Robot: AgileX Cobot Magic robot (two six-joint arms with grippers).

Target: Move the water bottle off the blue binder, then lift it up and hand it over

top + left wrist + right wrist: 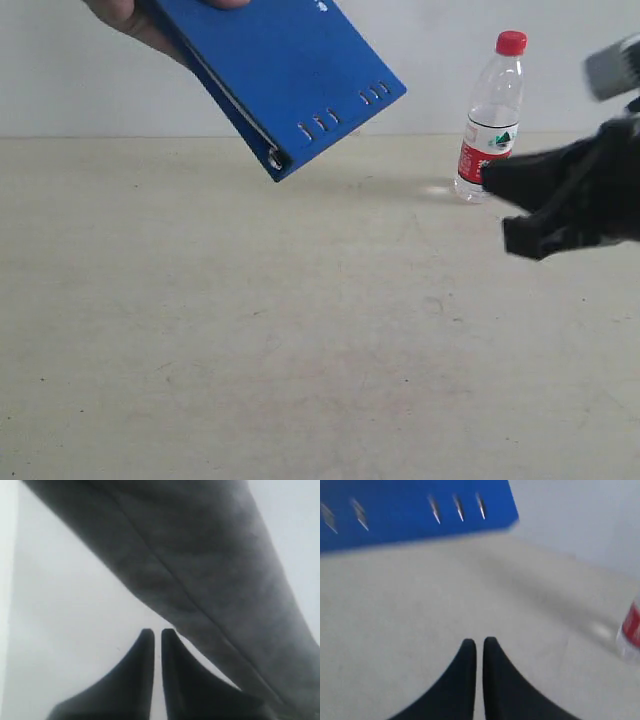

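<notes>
Exterior view has the bottle [492, 120] standing upright on the table [250, 350], far right, red cap up, clear of the binder [290, 75]. The binder hangs tilted in the air at far left, held by a person's hand [135, 20], so it looks both cleared and handed over. The right gripper [479, 647] hovers just right of the bottle and a little nearer, tips pointing left toward the label. Its fingers are almost together with only a slit between them, and they hold nothing. The left gripper [157, 635] is likewise nearly closed and empty, with a blurred grey shape above it. It does not show in the exterior view, so the right arm is judged the nearer to the bottle, whose long axis is vertical.
</notes>
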